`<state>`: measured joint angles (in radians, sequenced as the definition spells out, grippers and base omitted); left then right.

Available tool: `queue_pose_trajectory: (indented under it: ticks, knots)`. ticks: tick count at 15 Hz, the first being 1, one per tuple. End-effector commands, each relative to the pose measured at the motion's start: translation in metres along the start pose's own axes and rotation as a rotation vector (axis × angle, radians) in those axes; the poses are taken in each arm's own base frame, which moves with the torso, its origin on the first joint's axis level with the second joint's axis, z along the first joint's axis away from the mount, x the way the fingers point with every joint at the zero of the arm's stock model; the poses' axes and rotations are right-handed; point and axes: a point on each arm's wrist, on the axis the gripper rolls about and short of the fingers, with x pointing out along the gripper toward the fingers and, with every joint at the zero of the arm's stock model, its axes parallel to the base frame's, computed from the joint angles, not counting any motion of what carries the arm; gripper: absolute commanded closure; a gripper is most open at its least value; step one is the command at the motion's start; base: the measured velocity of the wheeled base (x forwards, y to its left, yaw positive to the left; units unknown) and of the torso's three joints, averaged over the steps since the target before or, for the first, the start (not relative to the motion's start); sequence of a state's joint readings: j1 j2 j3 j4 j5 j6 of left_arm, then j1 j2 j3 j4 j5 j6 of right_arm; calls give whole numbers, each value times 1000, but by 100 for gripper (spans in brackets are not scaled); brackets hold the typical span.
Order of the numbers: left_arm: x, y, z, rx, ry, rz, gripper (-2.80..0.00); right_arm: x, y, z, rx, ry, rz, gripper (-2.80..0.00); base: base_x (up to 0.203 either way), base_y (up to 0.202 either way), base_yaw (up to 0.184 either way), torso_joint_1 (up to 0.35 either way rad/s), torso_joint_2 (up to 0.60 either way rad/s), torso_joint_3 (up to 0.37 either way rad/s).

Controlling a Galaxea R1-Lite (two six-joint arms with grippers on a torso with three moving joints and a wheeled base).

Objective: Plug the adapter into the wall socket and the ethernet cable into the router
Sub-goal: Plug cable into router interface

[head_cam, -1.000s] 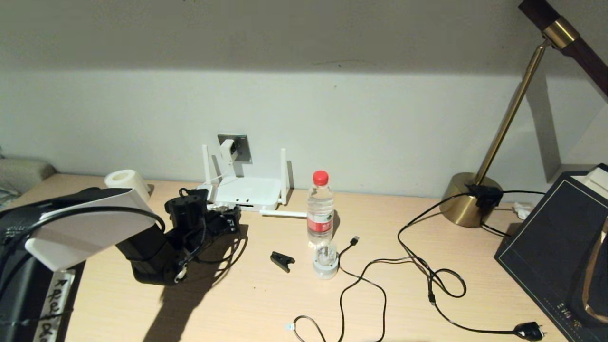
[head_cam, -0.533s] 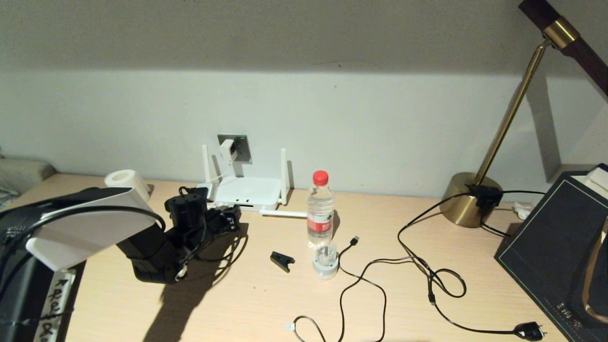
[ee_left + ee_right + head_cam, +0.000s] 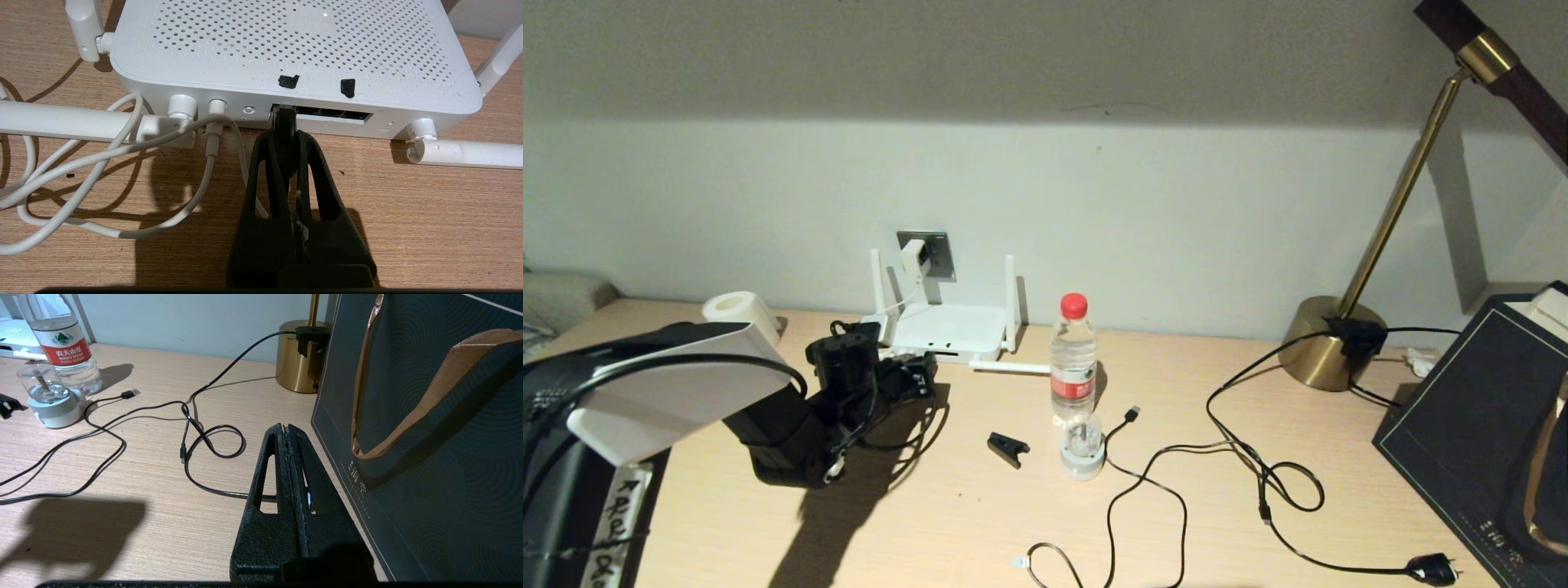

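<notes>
The white router [image 3: 947, 330] lies below the grey wall socket [image 3: 938, 252], where the white adapter [image 3: 914, 257] sits plugged in. Its white cord [image 3: 122, 151] runs to the router's [image 3: 286, 49] back. My left gripper [image 3: 286, 131] is shut on the ethernet cable's plug [image 3: 284, 119], whose tip is at the leftmost port of the dark port row. In the head view the left gripper [image 3: 916, 379] is right in front of the router, with black cable [image 3: 907, 441] looping under it. My right gripper [image 3: 286, 428] hangs shut and empty beside a dark bag.
A water bottle [image 3: 1073, 359], a small clear-domed device [image 3: 1083, 451] and a black clip [image 3: 1008, 447] stand mid-table. Black USB cable [image 3: 1147, 478] and lamp cord with black plug [image 3: 1433, 567] sprawl to the right. Brass lamp [image 3: 1331, 347], dark bag [image 3: 1478, 425], paper roll [image 3: 739, 314].
My left gripper is still at the router's port side with the plug in it. Nothing has moved.
</notes>
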<state>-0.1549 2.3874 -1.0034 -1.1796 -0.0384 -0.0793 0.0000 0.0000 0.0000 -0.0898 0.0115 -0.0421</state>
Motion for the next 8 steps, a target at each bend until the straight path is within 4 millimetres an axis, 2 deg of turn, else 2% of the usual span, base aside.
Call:
queue_pose_trajectory:
  ticks: [1, 8]
  knots:
    - [0, 0, 1, 0, -8, -1, 0, 2, 0, -9, 0, 34, 2, 0, 0, 0, 0, 0, 0, 0]
    - [6, 0, 4, -2, -3, -1, 0, 2, 0, -9, 0, 34, 2, 0, 0, 0, 0, 0, 0, 0]
